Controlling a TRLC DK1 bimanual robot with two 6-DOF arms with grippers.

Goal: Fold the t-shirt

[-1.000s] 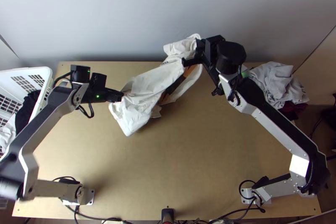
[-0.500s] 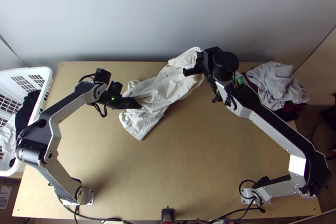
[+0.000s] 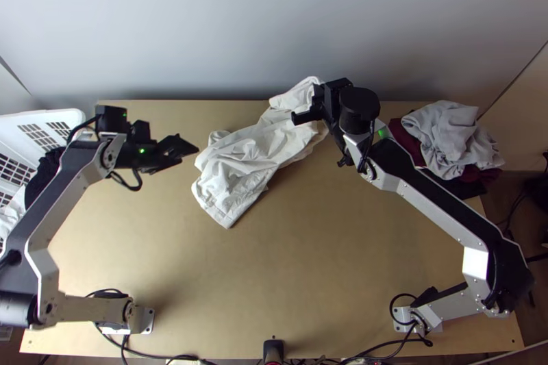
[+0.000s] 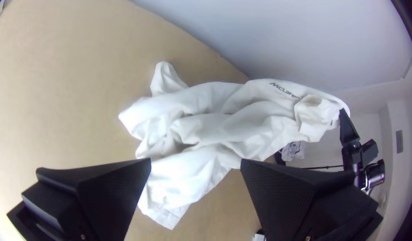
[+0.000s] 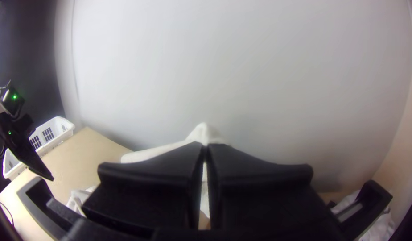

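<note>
Left gripper [image 3: 189, 155] now off lettered t-shirt [image 4: 215, 129]

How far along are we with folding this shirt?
Early stage. Done: the white shirt is out on the table, but no neat fold shows. In hand: the right gripper is shut on its far end, while the left gripper is open beside the near end, holding nothing. Left: the cloth is bunched and wrinkled, so spreading it flat and all the folding probably remain.

Top camera: high over near edge of worktop [image 3: 329, 283], facing steeply down. Wrist cameras: closer, sharing far wall [image 5: 259, 67].
</note>
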